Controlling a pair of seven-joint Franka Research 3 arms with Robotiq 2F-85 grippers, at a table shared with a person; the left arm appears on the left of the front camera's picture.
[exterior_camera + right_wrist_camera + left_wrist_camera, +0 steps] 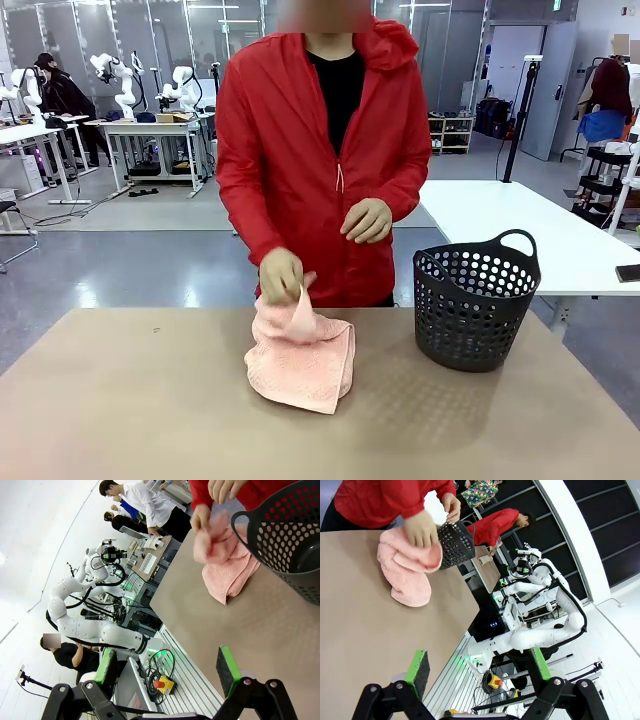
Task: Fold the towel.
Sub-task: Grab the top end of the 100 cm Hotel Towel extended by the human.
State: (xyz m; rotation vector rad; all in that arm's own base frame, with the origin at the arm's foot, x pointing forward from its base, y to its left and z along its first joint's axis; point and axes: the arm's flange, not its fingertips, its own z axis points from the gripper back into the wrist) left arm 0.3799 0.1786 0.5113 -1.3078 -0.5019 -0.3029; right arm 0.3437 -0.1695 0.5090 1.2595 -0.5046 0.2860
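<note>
1. Towel point(300, 365): the salmon-pink cloth is lying in a loose, rumpled heap on the table point(120, 420), close to the far edge and just left of the middle. It is not yet folded flat.
2. Pinching hand point(282, 275): the person at the far side is lifting one flap at the heap's far end between the fingers. The free hand point(367, 220) is hovering higher up, apart from the cloth.
3. Basket point(475, 310): the dark perforated basket is standing upright to the right of the towel, near it but not touching.
4. Left gripper point(480, 665): its jaws are standing wide apart with nothing between them. It is hanging over the near side of the table, with the towel point(407, 575) well apart from it toward the far side.
5. Right gripper point(167, 666): its jaws are likewise gaping and empty, well apart from the towel point(227, 575). The basket is sitting closer to this gripper than the cloth is.
6. Governing relation: the heap's long axis is running roughly near to far, with its free end pointing toward the robot. Judging by this layout, the left gripper is enjoying the clearer line to that near end, while the person's hand is far nearer than either arm.
</note>
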